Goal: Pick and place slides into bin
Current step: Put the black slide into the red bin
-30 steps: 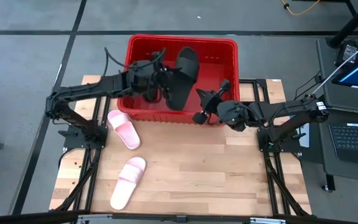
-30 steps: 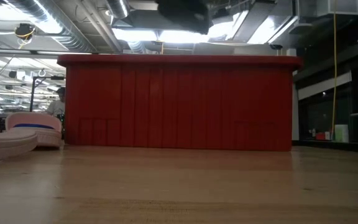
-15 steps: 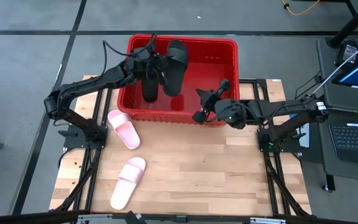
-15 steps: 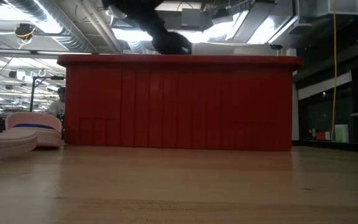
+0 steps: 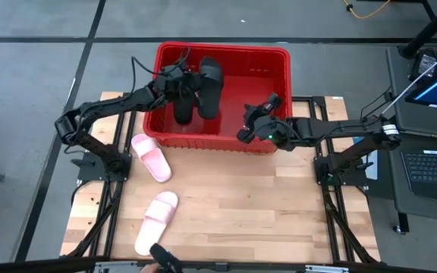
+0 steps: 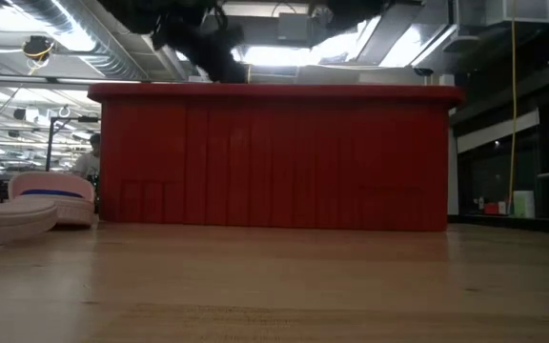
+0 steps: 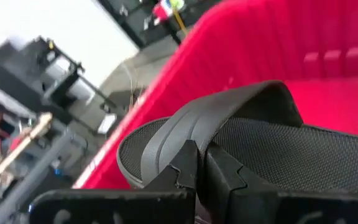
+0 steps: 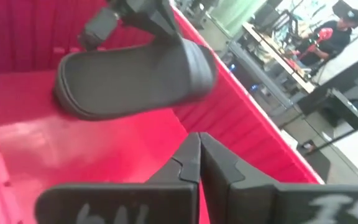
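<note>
The red bin [image 5: 271, 61] stands at the table's far middle. One black slide [image 5: 182, 106] lies on the bin's floor at the left. A second black slide [image 5: 209, 85] hangs beside it inside the bin, with my left gripper [image 5: 191, 82] shut on it. My right gripper [image 5: 246, 127] is shut on nothing, over the bin's near right rim; its wrist view shows the held slide [image 8: 135, 74] above the red floor. Two pink slides [image 5: 152, 158] [image 5: 156, 221] rest sole-down on the table at the left. My left gripper pinches the black slide's strap at its edge [image 7: 188, 134] between its two fingers. The fingers come nearly level from the bin's left side. The slide hangs lifted above the bin's floor, its length running near to far.
The bin's front wall [image 6: 274, 157] fills the low view, with the pink slides [image 6: 50, 195] to its left. Bare wooden table [image 5: 264, 212] lies near and right of the pink slides. A desk with laptops [image 5: 431, 114] stands past the table's right edge.
My left gripper has carried the black slide toward the bin's left side and down into it. The slide has turned from slanting to near-to-far, beside the one on the floor. My right gripper has edged toward the bin.
</note>
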